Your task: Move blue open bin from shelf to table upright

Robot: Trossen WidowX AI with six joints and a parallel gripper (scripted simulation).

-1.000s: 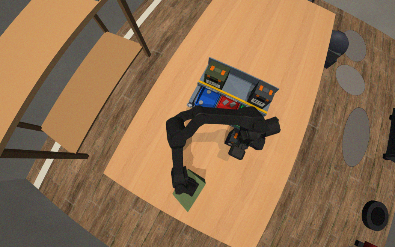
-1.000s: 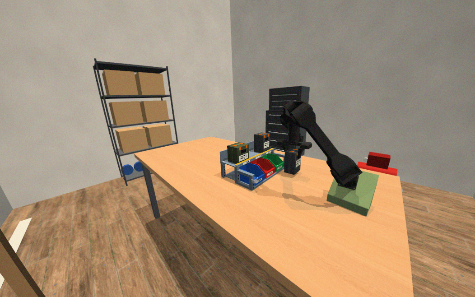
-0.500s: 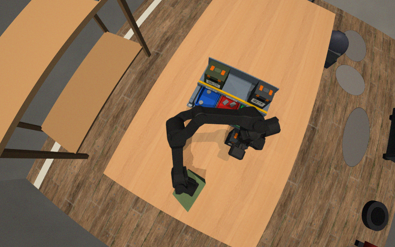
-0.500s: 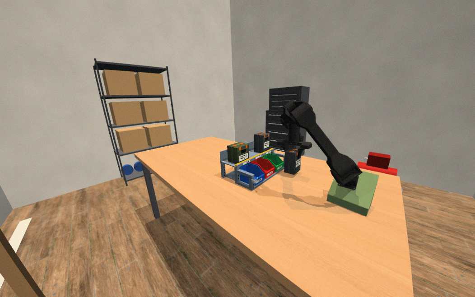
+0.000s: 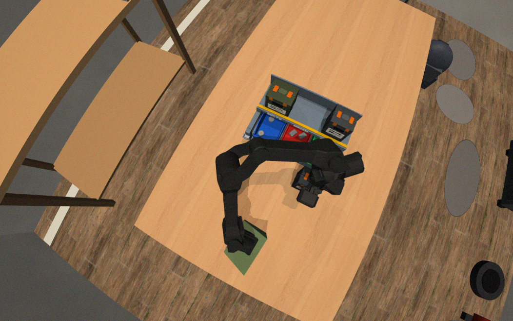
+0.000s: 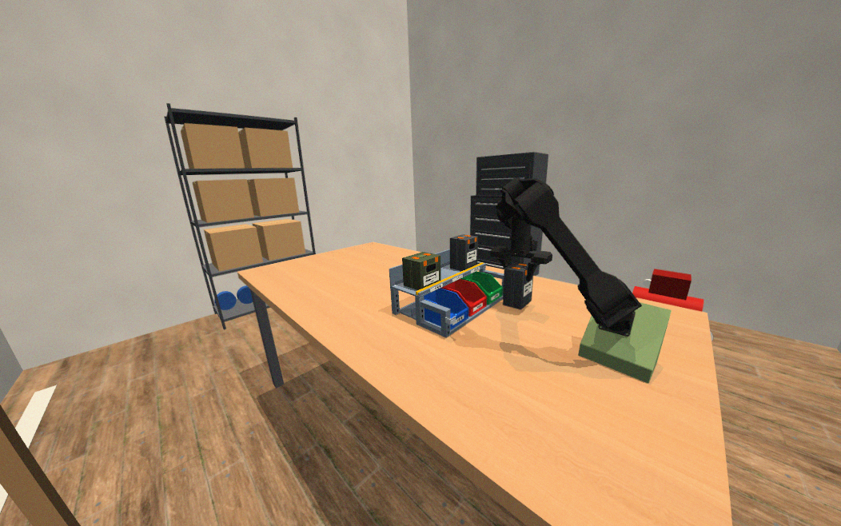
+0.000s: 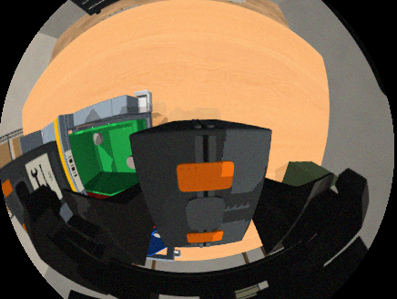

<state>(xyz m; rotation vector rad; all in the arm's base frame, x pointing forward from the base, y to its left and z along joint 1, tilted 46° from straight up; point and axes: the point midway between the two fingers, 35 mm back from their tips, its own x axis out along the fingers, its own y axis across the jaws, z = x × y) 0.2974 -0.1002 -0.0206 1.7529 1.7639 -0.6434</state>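
Note:
The blue open bin point(image 5: 269, 126) sits at the left end of the lower level of the small grey shelf point(image 5: 302, 113), with small grey parts in it; it also shows in the side view point(image 6: 443, 307). My gripper point(image 5: 317, 180) is off the right end of the shelf, far from the blue bin. It is shut on a black case with orange latches point(image 5: 306, 190), gripped from above and upright point(image 6: 517, 284). The case fills the centre of the wrist view point(image 7: 202, 183). I cannot tell whether the case touches the table.
A red bin point(image 5: 297, 133) and a green bin point(image 7: 99, 159) sit beside the blue one. On the upper level stand an olive case point(image 5: 281, 96) and a second black case point(image 5: 341, 121). My arm reaches over the shelf front from the green base pad point(image 5: 246, 246).

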